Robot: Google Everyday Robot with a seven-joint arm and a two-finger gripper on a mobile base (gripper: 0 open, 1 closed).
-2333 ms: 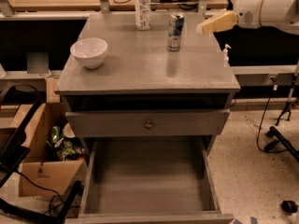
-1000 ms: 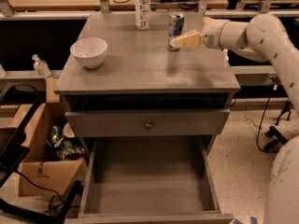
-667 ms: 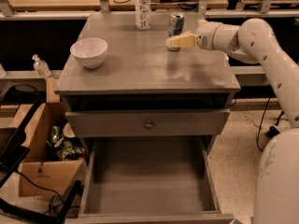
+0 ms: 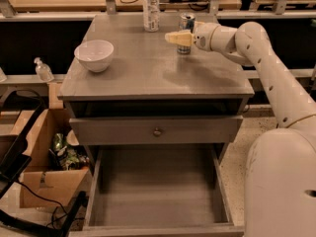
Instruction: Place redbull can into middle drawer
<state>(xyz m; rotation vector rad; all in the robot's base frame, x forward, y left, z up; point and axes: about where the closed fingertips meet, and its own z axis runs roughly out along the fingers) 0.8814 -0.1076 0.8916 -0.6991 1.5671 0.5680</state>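
Note:
The redbull can (image 4: 186, 21) stands upright at the back right of the grey cabinet top (image 4: 148, 73). My gripper (image 4: 178, 37) reaches in from the right at the end of the white arm (image 4: 256, 48). It lies across the lower front of the can, level with it. I cannot tell whether it touches the can. The middle drawer (image 4: 158, 194) is pulled out wide at the bottom of the view, with a bare grey floor and nothing in it.
A white bowl (image 4: 95, 55) sits on the left of the cabinet top and a clear plastic bottle (image 4: 151, 6) at the back. A shut drawer front with a round knob (image 4: 157, 131) is above the open drawer. A cardboard box (image 4: 44, 177) with clutter stands on the floor at left.
My arm has swung in from the right and moved left across the cabinet top. The gripper now overlaps the can's lower front. The can, bowl, bottle and drawer have not moved.

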